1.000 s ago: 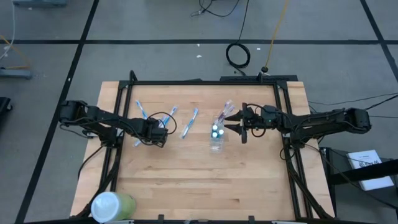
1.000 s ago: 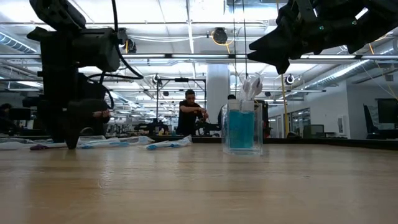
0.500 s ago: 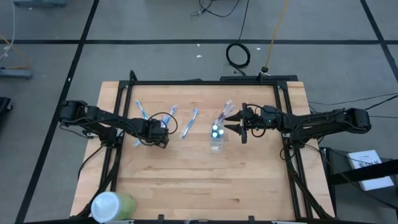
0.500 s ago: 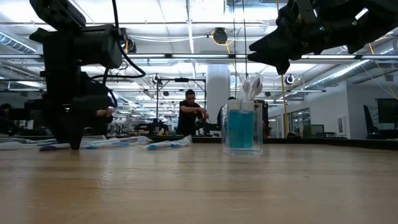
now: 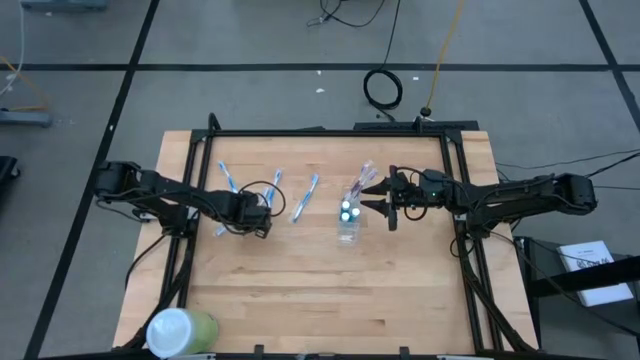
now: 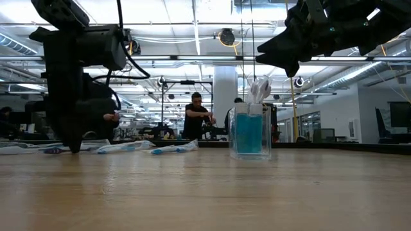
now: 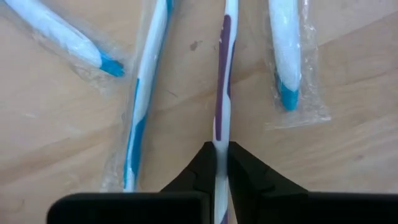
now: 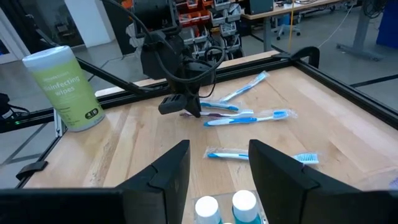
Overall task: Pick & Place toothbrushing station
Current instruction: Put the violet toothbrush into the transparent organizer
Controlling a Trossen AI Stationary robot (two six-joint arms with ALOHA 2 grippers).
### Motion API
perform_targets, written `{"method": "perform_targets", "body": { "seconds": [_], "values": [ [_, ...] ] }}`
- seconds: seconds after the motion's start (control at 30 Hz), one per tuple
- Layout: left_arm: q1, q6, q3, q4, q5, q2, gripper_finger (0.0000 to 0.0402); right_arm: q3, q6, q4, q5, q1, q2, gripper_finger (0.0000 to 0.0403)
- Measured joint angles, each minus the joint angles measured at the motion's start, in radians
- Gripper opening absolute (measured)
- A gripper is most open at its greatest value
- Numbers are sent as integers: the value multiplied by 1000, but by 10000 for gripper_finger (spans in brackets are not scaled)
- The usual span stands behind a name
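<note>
The wooden desk (image 5: 320,290) holds a green wipes tub (image 5: 180,330) at one corner. The right hand (image 5: 372,203) hangs released beside the clear cup (image 5: 348,226). The left hand (image 7: 217,163) is clenched on the purple toothbrush (image 7: 222,93), lying flat among blue toothbrushes (image 7: 144,93).

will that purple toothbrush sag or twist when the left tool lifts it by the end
Probably stays stiff: the purple toothbrush looks like a straight, rigid handle. It may pivot or droop, since the left tool pinches it near one end. Likely light, being so thin.
</note>
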Motion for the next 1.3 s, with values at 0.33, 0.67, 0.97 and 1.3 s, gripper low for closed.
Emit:
{"method": "perform_targets", "body": {
  "seconds": [0.33, 0.67, 0.97, 1.3],
  "values": [
    [-57, 71, 199, -181, -128, 1, 15, 0, 0, -1, 1, 0, 0, 155],
    [-132, 252, 389, -183, -386, -1, 17, 0, 1, -3, 4, 0, 0, 155],
    [-79, 534, 389, 105, -384, -1, 15, 0, 19, -18, 4, 0, 0, 155],
    [2, 934, 388, 576, -61, -1, 15, 0, 20, -14, 4, 0, 0, 155]
  ]
}}
